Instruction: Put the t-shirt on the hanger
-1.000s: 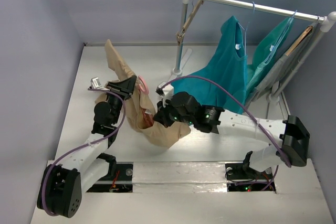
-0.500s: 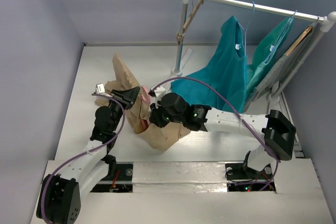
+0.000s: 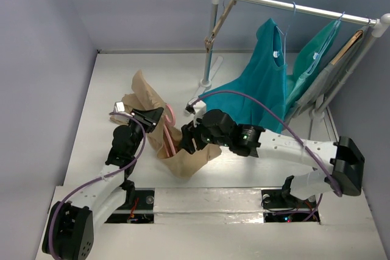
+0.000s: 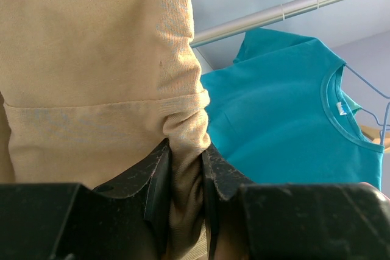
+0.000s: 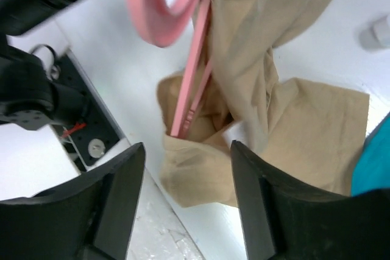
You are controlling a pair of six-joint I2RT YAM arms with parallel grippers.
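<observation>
Currently my left gripper (image 4: 186,150) is clamped on a bunched fold of the t-shirt (image 4: 91,59): the black jaws pinch the soft tan knit near a stitched hem, and the cloth puckers into vertical creases where it is squeezed. My right gripper (image 5: 186,147) hangs above the heap with its fingers (image 5: 122,199) wide apart and nothing between them. The t-shirt (image 3: 183,159) lies crumpled on the white table (image 3: 109,77) between my two arms, one end lifted at the left gripper (image 3: 152,117), just beside the right gripper (image 3: 186,141). The hanger (image 5: 192,89) is smooth pink plastic; its straight arm slants down into a fold of the fabric, and its thick curved hook stands clear above. Behind, teal garments (image 4: 280,114) hang from a round metal rail (image 4: 274,13).
</observation>
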